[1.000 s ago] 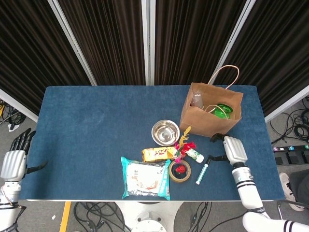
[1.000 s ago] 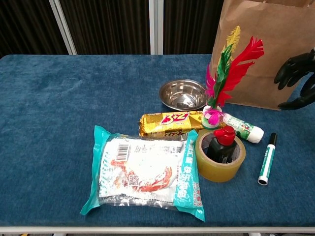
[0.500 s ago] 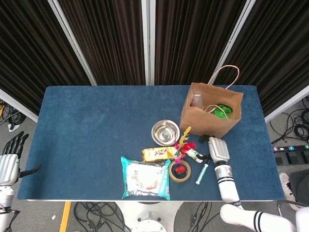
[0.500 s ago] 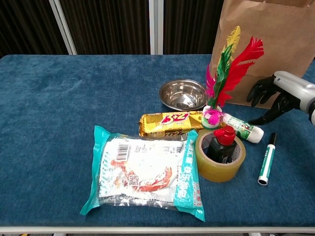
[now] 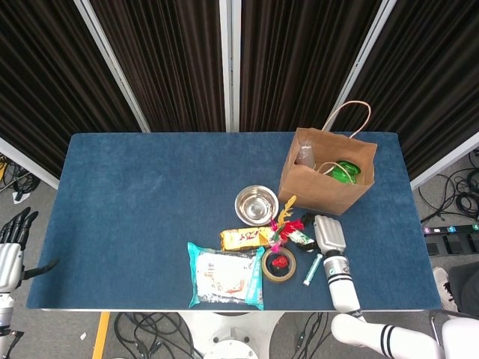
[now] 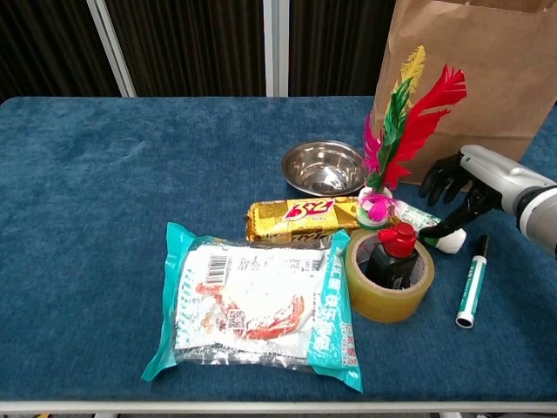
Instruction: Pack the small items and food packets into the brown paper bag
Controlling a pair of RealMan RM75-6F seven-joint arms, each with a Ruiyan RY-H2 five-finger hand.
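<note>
Right hand (image 6: 470, 187), fingers apart, just above small white-green tube (image 6: 432, 230); tube's long axis probably runs left-right; left hand (image 5: 9, 254) far off worktop, fingers spread, empty.

Paper bags: one (image 5: 326, 178)
Food packets: two (image 6: 258, 306) (image 6: 296, 218)
Bowls: one (image 6: 323, 167)
Tape rolls: one (image 6: 389, 290)
Markers: one (image 6: 472, 280)
Shuttlecocks: one (image 6: 393, 139)
Tubes: one (image 6: 435, 231)

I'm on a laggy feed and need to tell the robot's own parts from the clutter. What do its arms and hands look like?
Right hand: black fingers on a silver-grey back shell, on a white forearm with black ring bands near the wrist. Left hand, at the head view's left edge, has the same silver-grey shell and black fingers. I see no clear markings or loose cables on either.
</note>
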